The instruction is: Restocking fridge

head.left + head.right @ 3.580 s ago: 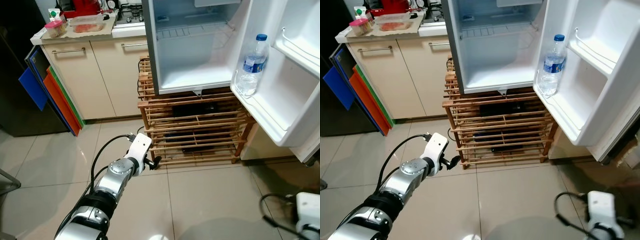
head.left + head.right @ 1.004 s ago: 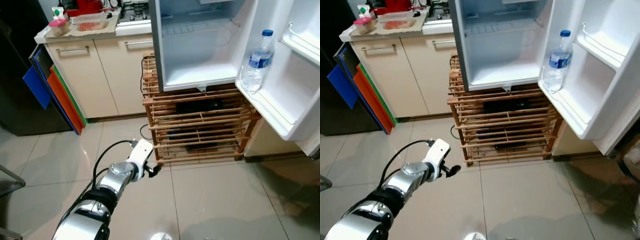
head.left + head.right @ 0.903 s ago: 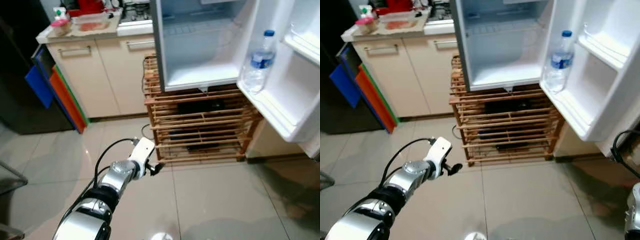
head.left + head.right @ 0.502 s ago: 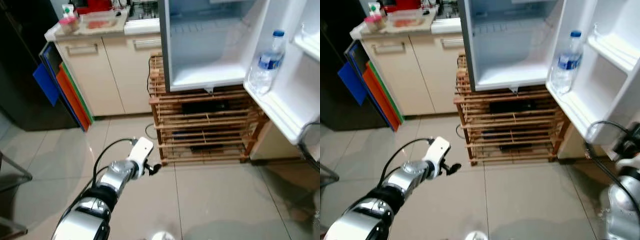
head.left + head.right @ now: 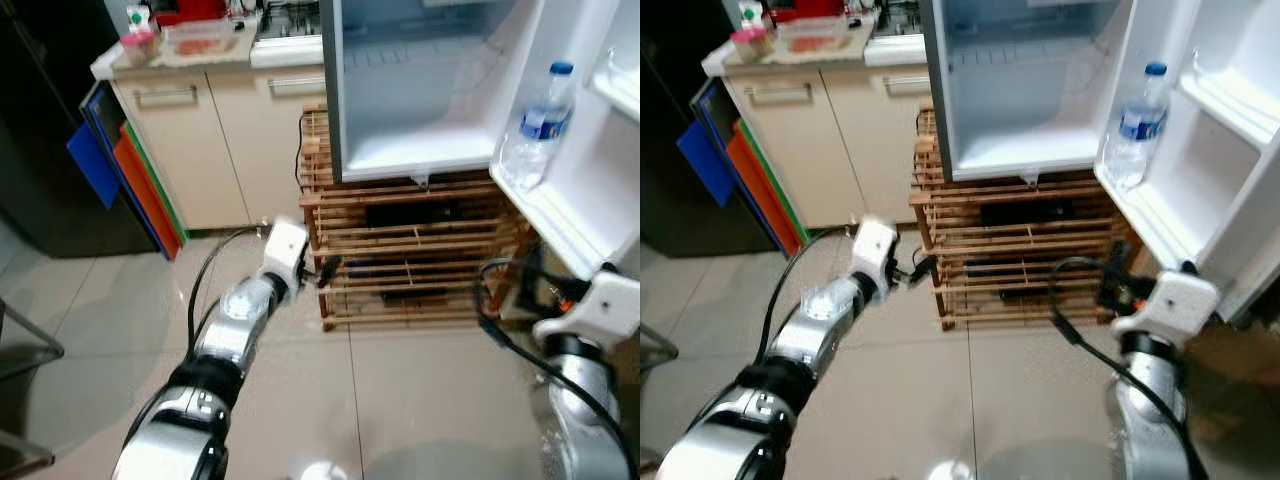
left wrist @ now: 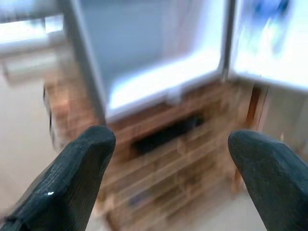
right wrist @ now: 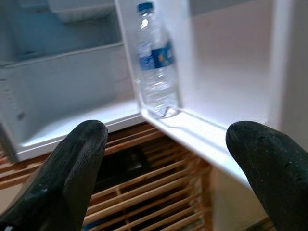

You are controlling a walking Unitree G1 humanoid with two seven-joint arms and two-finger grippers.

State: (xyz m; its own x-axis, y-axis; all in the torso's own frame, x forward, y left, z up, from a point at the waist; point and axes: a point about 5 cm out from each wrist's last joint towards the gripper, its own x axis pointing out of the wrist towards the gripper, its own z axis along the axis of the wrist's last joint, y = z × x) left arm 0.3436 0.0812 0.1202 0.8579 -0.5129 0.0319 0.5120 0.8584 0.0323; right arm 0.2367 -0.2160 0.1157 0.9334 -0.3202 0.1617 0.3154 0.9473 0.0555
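- Left tool (image 5: 322, 271), fingers spread and empty, has risen beside the slatted wooden rack (image 5: 420, 250).
- Right tool (image 5: 1110, 275), likewise spread and empty, has come up below the clear plastic water bottle (image 5: 537, 128).

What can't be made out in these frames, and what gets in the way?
- Dark items on the wooden rack under the fridge: head views, shadowed behind slats; unidentifiable.
- Water bottle label text: too small and soft in every view.
- Countertop containers: head views, small and close to the top edge.
- Left wrist view: motion blur smears everything beyond the open left tool.
- Fridge door's upper shelf: cut by the frame edge.
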